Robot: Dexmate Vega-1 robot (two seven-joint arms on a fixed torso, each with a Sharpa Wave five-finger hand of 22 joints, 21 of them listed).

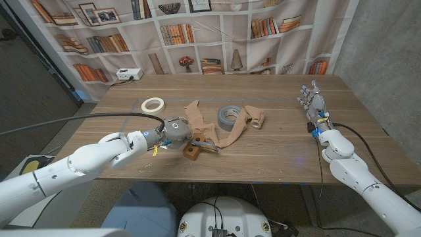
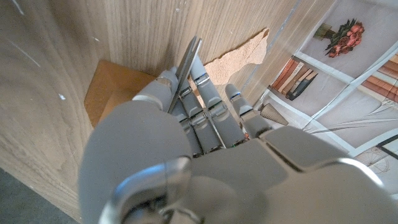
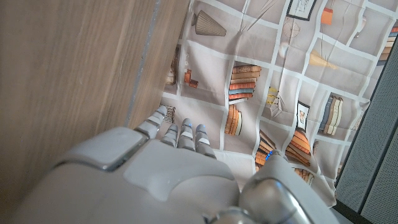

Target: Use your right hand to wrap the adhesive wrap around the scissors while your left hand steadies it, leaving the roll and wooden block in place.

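Left hand [image 1: 172,130] grips the scissors [image 1: 205,145] at the wooden block [image 1: 191,153], near the front edge of the table [image 1: 276,148]. Beige adhesive wrap [image 1: 227,131] trails from the scissors back past the grey tape roll [image 1: 229,115]. Right hand [image 1: 312,100] stands well apart, fingers spread, holding nothing. White tape roll [image 1: 153,104] lies beyond

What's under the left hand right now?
The left hand covers the scissors' near end; a metal blade runs up between its fingers, and the wooden block sits beside it. The tan wrap trails away. The handles are hidden.
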